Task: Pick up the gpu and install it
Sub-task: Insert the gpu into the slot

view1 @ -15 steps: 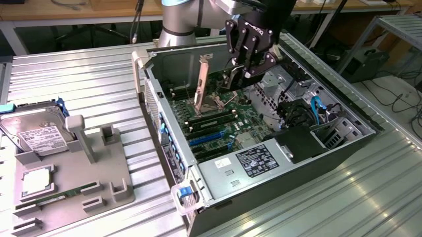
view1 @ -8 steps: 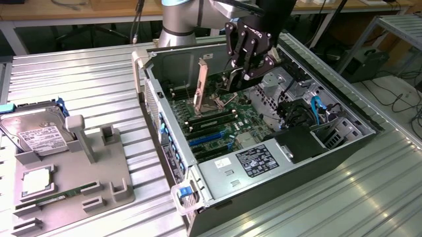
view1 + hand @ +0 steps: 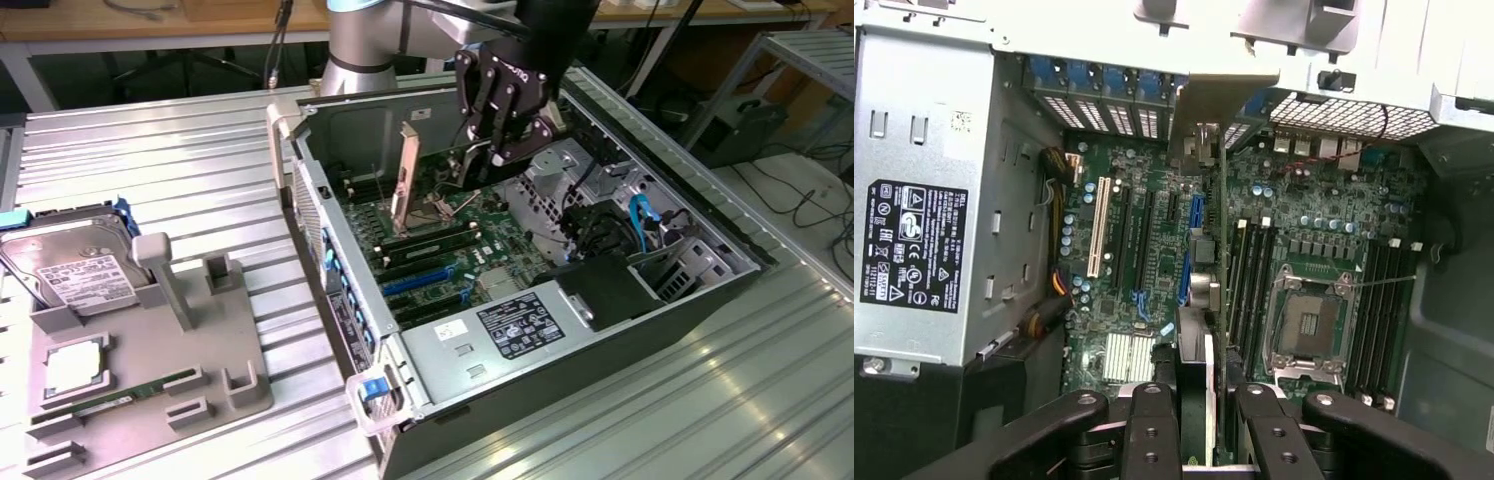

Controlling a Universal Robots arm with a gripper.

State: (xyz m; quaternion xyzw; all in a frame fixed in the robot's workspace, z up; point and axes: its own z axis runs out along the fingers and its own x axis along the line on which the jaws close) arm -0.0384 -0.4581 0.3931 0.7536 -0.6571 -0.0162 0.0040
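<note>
Gripper (image 3: pixel 470 165) sits over the open PC case (image 3: pixel 694 262), fingers (image 3: pixel 1154 430) partly closed on the gpu's (image 3: pixel 1199 390) edge. Card stands on edge above the case's motherboard (image 3: pixel 1304 220), tan bracket (image 3: pixel 408 170) toward the case's rear wall. Hard drive (image 3: pixel 67 262) sits outside the case on the tabletop (image 3: pixel 174 160) fixture.

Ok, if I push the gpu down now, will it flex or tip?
Probably stiff: the gpu looks a thin rigid board. Held on edge between the jaws, it may tilt sideways. The metal bracket end is likely heavier.
</note>
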